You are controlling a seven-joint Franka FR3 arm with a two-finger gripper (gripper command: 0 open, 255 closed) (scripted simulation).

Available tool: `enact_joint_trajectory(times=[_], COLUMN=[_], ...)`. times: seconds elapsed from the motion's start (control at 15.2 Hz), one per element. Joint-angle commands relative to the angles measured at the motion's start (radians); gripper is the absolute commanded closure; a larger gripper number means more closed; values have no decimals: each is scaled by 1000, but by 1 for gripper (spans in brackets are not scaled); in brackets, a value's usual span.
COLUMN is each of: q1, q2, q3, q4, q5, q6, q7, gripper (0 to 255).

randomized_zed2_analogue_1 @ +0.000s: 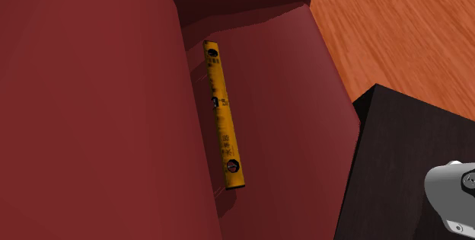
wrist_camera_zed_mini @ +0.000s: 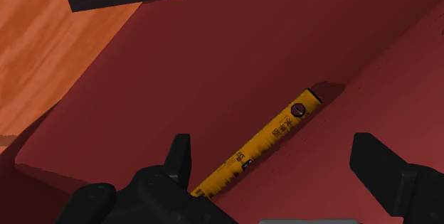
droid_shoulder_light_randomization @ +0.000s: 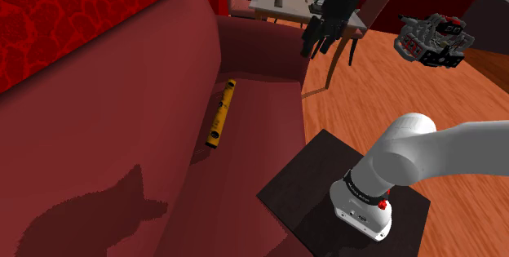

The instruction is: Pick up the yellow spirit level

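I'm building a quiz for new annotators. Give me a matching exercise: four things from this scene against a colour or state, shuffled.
Things:
1 spirit level
2 end effector
3 stand
4 sofa

Colour or state:
A dark red
B yellow
C open
D dark box

Pairs: 1-B, 2-C, 3-D, 4-A

level (randomized_zed2_analogue_1: 223,116) on seat (randomized_zed2_analogue_1: 285,116); seemingly touching backrest (randomized_zed2_analogue_1: 91,109)

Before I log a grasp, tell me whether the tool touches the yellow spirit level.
Apart. In the shoulder view the tool hangs high near the sofa armrest, while the yellow spirit level lies on the seat, far from it.
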Motion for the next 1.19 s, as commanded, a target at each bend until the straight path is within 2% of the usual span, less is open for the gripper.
enact_joint_trajectory(times=[0.0,0.59,1.12], q1=[0,-22,-34], q2=[0,201,464], q3=[0,62,106], q4=[0,-107,-104], q5=[0,76,132], q6=[0,320,594], q7=[0,144,257], gripper=[0,0,0])
